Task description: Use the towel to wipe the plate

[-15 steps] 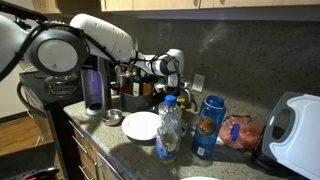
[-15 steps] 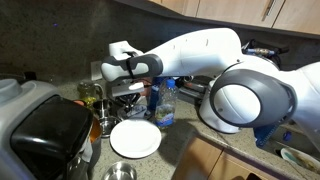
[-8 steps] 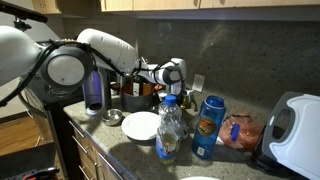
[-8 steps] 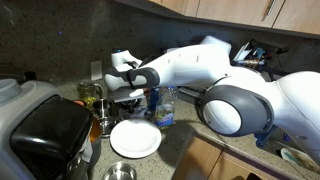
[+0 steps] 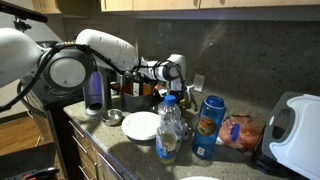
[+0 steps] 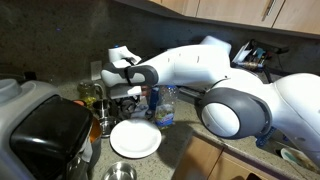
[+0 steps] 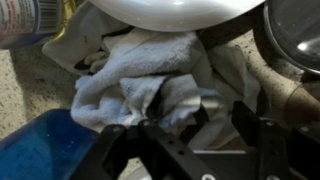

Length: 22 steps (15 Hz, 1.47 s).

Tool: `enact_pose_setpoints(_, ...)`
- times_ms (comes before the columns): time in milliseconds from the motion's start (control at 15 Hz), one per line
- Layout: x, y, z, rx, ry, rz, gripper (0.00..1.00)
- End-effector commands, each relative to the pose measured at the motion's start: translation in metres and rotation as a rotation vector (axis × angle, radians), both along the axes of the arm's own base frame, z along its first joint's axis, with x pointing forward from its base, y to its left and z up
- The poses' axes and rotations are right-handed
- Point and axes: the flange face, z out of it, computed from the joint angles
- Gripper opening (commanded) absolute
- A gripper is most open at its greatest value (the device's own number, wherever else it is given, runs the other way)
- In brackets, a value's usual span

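Note:
The crumpled white-grey towel (image 7: 150, 80) lies on the counter just behind the white plate (image 7: 180, 10), filling the middle of the wrist view. My gripper (image 7: 195, 115) hangs low over it, open, its dark fingers (image 7: 245, 115) set wide apart with folds of cloth between them. Both exterior views show the plate (image 5: 141, 125) (image 6: 135, 138) on the counter's front part. In them the gripper (image 5: 170, 86) (image 6: 127, 93) reaches down behind the plate, close to the back wall. The towel is hidden there.
A clear water bottle (image 5: 168, 128) and a blue canister (image 5: 208, 128) stand beside the plate. A small metal bowl (image 5: 112, 118), a coffee maker (image 5: 60, 70), a black toaster (image 6: 50, 135) and jars (image 6: 92, 95) crowd the counter. A white cutting board (image 5: 295, 130) stands at one end.
The jaws have gone from shut to wide open over the towel. The arm's elbow has swung a little; the gripper stays behind the plate.

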Motion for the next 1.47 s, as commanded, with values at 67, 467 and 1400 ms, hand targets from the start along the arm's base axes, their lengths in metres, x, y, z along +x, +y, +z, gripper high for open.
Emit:
enact_pose_setpoints(67, -0.007, 0.016, 0.037, 0.048, 0.054, 0.083, 1.0)
enact_pose_setpoints(467, -0.028, 0.029, 0.076, 0.098, 0.18, 0.242, 1.0)
enact_pose_setpoints(1400, -0.084, 0.041, 0.045, 0.11, 0.368, 0.339, 1.0)
